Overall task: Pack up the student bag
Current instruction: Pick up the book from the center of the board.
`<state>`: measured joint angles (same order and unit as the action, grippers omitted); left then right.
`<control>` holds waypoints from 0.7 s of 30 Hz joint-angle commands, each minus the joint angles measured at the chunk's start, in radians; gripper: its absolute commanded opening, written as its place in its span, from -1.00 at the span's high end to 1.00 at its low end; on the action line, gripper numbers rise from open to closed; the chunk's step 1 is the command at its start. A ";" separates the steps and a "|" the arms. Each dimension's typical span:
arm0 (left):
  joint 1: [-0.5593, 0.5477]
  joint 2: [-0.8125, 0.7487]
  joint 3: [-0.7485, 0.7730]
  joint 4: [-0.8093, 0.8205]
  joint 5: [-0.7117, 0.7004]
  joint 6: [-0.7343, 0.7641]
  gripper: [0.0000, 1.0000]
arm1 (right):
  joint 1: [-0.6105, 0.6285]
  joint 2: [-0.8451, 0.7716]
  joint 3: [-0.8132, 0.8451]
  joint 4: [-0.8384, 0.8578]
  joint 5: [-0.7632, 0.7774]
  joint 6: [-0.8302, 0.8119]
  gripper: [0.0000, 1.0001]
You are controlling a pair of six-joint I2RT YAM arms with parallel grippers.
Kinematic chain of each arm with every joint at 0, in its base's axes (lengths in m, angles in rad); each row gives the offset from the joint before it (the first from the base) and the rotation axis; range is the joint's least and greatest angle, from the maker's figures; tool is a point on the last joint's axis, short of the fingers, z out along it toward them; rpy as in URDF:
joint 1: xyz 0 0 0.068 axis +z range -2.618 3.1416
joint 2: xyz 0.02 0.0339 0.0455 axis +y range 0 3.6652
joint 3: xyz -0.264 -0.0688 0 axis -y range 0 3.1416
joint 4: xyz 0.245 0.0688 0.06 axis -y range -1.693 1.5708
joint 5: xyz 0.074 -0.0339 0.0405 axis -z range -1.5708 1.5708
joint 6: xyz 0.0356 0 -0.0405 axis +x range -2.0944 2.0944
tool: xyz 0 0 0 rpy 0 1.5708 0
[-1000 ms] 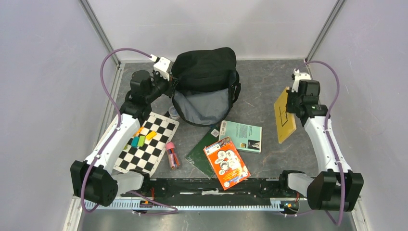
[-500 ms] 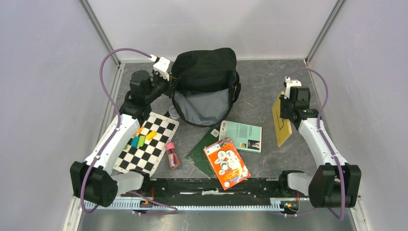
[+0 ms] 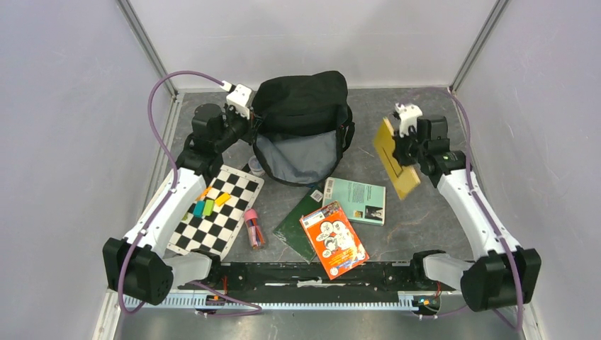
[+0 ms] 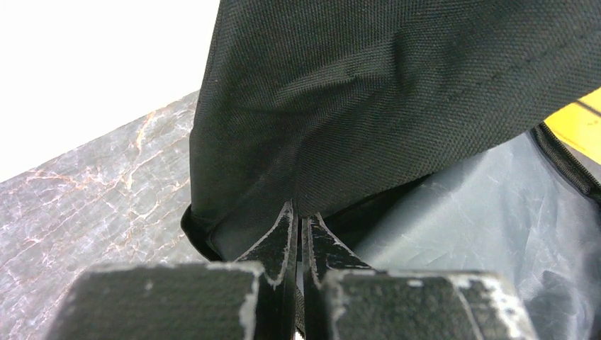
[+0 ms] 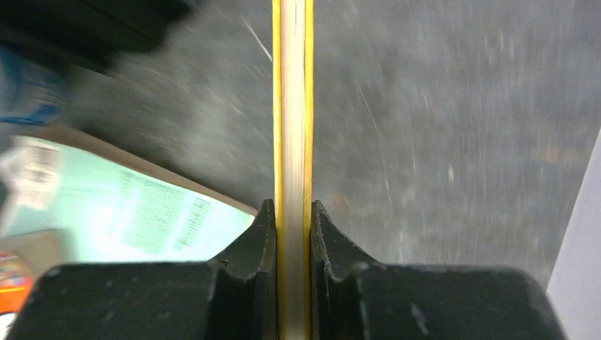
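The student bag (image 3: 301, 106) is a black backpack at the back middle of the table, its mouth open toward me and its grey lining (image 3: 298, 157) showing. My left gripper (image 3: 249, 126) is shut on the bag's left rim (image 4: 298, 191) and holds the black fabric up. My right gripper (image 3: 402, 145) is shut on a yellow book (image 3: 395, 159), held on edge above the table to the right of the bag. In the right wrist view the book's edge (image 5: 293, 106) runs straight up between the fingers.
On the table lie a checkered board (image 3: 216, 210) with coloured blocks, a pink pencil case (image 3: 254, 228), a small cup (image 3: 256, 167), a dark green book (image 3: 301, 223), a teal book (image 3: 356, 200) and an orange comic book (image 3: 333, 239). Grey walls close in on both sides.
My right arm has carried the yellow book from the right edge of the table leftward toward the bag. The left gripper has kept its hold on the bag rim.
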<state>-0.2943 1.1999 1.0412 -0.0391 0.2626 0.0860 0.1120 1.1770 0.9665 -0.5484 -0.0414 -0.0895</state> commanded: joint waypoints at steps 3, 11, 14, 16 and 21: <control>-0.003 0.015 0.109 -0.067 -0.003 -0.050 0.96 | 0.088 -0.183 0.199 0.330 -0.378 -0.068 1.00; 0.000 0.071 0.163 -0.116 0.024 -0.128 0.96 | 0.116 -0.233 0.141 0.824 -0.710 0.062 1.00; 0.002 0.086 0.181 -0.134 0.028 -0.145 0.96 | 0.146 -0.205 0.169 0.904 -0.755 0.073 1.00; 0.004 0.095 0.188 -0.142 0.033 -0.151 0.96 | 0.168 -0.195 0.169 0.974 -0.767 0.083 1.00; 0.017 0.101 0.197 -0.143 0.066 -0.168 0.96 | 0.236 -0.108 0.182 1.079 -0.837 0.082 1.00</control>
<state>-0.2893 1.2957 1.1900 -0.1875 0.2768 -0.0334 0.3038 1.0302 1.0927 0.2897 -0.7979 -0.0212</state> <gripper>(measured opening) 0.035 0.189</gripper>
